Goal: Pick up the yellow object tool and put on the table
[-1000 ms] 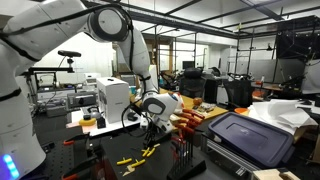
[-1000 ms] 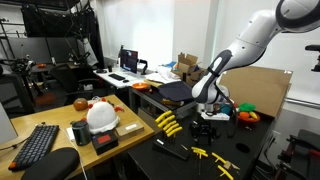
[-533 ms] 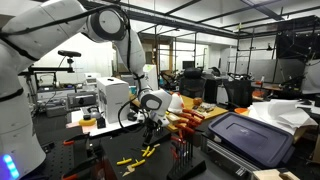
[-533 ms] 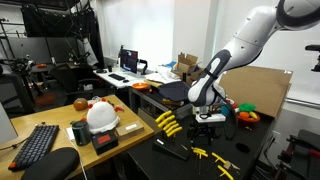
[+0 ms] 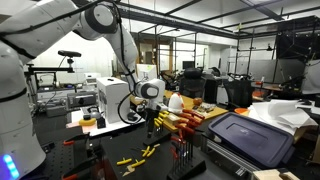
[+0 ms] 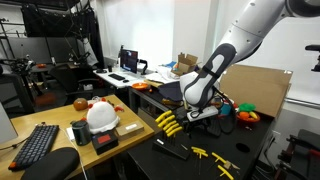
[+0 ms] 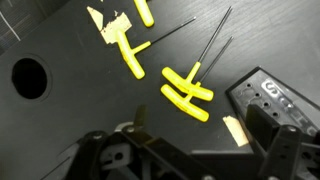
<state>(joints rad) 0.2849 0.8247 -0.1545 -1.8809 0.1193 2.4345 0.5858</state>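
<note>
Hovering arm point(image 6: 240, 45) bent downward, gripper point(image 6: 200, 114) spread wide, seemingly empty, above yellow tool point(image 7: 186, 92)

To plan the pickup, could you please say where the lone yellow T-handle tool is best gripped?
Probably its yellow handle bar, from straight above, closing across the bar's width: it lies flat on the black table, clear of the paired tools.

Yellow handle point(image 7: 145, 11) cut by top edge of wrist view, fingers point(image 7: 283, 150) blurred at bottom, black case point(image 7: 272, 92) cropped right
</note>
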